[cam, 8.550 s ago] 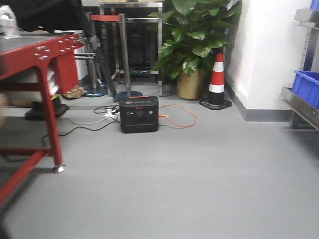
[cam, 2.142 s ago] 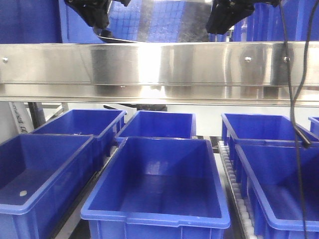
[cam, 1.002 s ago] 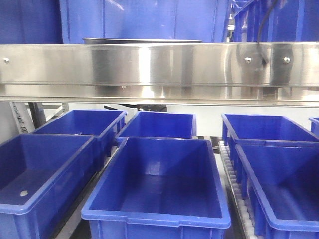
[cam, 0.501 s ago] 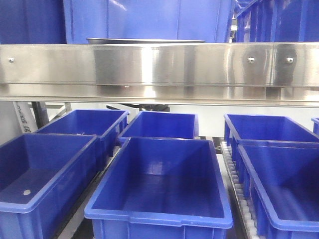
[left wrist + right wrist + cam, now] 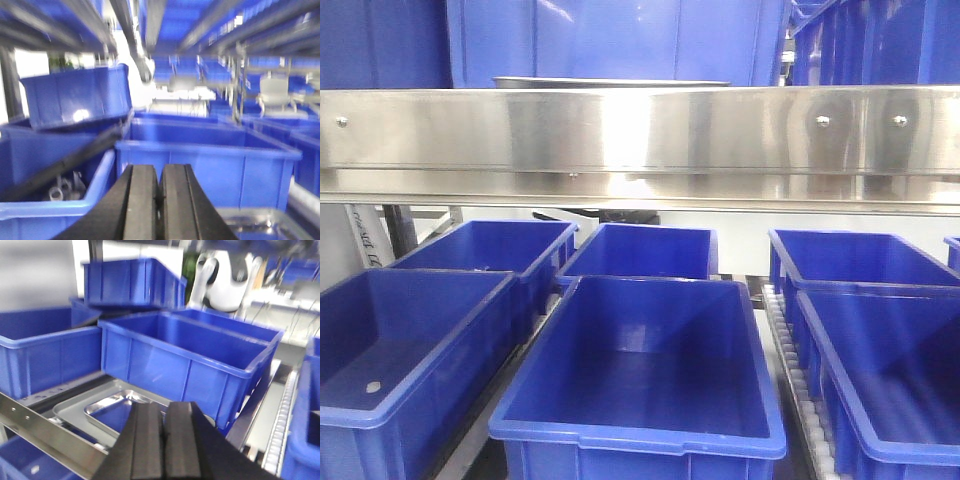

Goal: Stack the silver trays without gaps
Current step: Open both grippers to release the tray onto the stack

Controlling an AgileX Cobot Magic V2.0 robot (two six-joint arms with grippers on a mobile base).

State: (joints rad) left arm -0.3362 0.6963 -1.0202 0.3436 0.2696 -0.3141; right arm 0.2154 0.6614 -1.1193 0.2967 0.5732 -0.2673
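right pincer (image 5: 164,440) closed, empty; silver trays (image 5: 107,412) below-left, apart

Front view: steel shelf rail (image 5: 640,130) hides all but the rim of the silver trays (image 5: 610,82); right wrist view: gripper (image 5: 162,440) covers their near edge.

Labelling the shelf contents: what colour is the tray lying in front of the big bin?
Shiny silver; the tray shows best in the right wrist view.
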